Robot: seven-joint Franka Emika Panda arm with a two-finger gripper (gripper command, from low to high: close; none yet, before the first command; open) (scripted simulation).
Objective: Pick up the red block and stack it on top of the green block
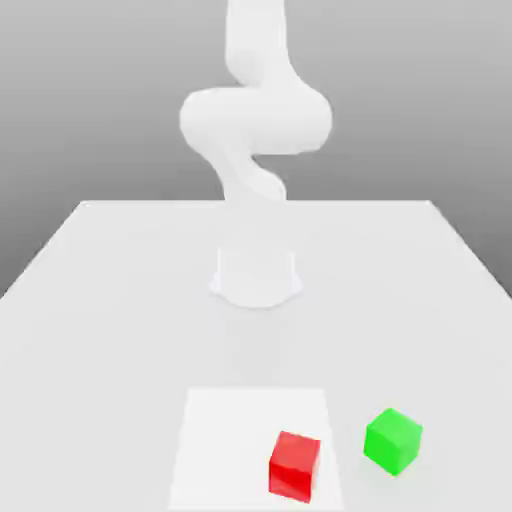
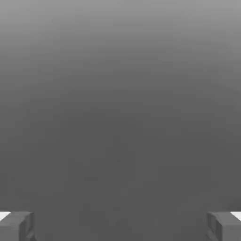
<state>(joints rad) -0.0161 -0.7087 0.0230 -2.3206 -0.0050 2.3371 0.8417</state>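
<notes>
A red block [image 1: 295,465] sits on a white square patch [image 1: 230,440] near the table's front edge. To the exterior view's right of it, a small gap away, rests a green block [image 1: 393,439], off the patch. The white arm [image 1: 255,120] rises from its base [image 1: 256,278] at the table's middle and leaves the picture upward. In the hand view my gripper [image 2: 120,226] is open, with two grey fingertips [image 2: 19,226] set far apart and only plain grey background between them.
The pale grey table [image 1: 100,300] spreads wide around the base, its far edge behind the arm. Both blocks lie close to the front edge.
</notes>
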